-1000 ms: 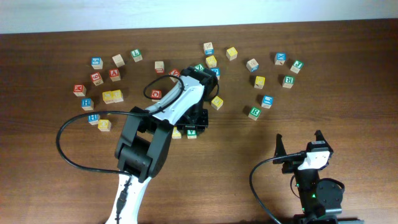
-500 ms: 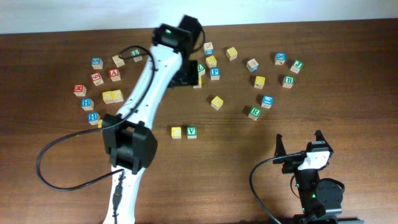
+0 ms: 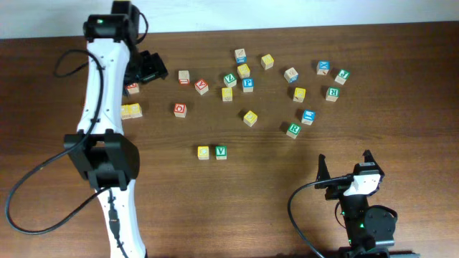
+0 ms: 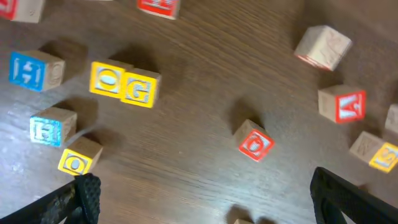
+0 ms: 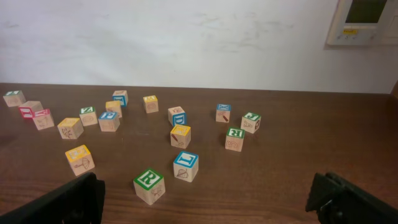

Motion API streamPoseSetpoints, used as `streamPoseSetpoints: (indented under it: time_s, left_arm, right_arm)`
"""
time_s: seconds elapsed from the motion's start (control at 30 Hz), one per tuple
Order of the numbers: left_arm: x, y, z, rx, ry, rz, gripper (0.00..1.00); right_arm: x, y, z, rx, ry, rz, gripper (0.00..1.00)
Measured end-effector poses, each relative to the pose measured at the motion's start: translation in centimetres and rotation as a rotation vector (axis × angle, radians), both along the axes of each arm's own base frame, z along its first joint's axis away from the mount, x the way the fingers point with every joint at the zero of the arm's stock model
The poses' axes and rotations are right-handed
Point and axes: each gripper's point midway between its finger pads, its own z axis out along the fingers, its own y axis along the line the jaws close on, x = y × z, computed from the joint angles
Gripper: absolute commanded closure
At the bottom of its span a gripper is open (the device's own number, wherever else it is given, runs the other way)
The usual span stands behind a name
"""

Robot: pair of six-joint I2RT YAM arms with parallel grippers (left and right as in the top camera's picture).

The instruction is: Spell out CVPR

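Observation:
A yellow block [image 3: 204, 152] and a green V block [image 3: 221, 151] sit side by side in the middle of the table. A blue P block [image 3: 247, 84] lies among the scattered blocks behind them. To the right is a green R block [image 3: 294, 129], which also shows close in front of my right gripper [image 5: 208, 186] as the green R block [image 5: 149, 185]. My left gripper [image 3: 149, 69] hangs open and empty over the far left group of blocks. Below the left gripper [image 4: 205, 182] are a red block [image 4: 255, 142] and two yellow blocks [image 4: 123, 84]. My right gripper [image 3: 345, 163] stands open and empty near the front edge.
Several loose letter blocks spread across the back of the table. Among them are a red block [image 3: 179, 109], a yellow pair [image 3: 130, 110] and a blue block [image 5: 185, 165] beside the R. A white wall [image 5: 186, 37] rises behind the table.
My left arm swung from above the middle pair to the far left back, and its jaws opened wide. The yellow and V blocks now show uncovered. The right arm has not moved.

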Motion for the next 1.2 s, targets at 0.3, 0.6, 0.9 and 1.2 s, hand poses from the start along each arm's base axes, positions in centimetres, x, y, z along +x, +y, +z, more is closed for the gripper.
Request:
streamPoseSetpoints:
  time_s: [0.3,0.6,0.9,1.2]
  left_arm:
    - [-1.4,4.1,-0.1,-0.051,0.055,0.119,0.01]
    - [-2.2,7.2,-0.2,-0.049,0.073,0.204,0.01]
    - [-2.1,7.2,-0.1,-0.049,0.067,0.207,0.01]
    - [-2.1,7.2,-0.1,-0.048,0.067,0.208,0.01]
  right_arm:
    - [0.0,0.0,0.0,0.0,0.0,0.0,0.02]
    - [-4.5,8.2,11.8,0.27,-0.412,0.56,0.02]
    - [-7.1,7.5,31.6,0.175,-0.667,0.542,0.02]
    - [19.1,25.4,25.9,0.175,0.043,0.868,0.02]
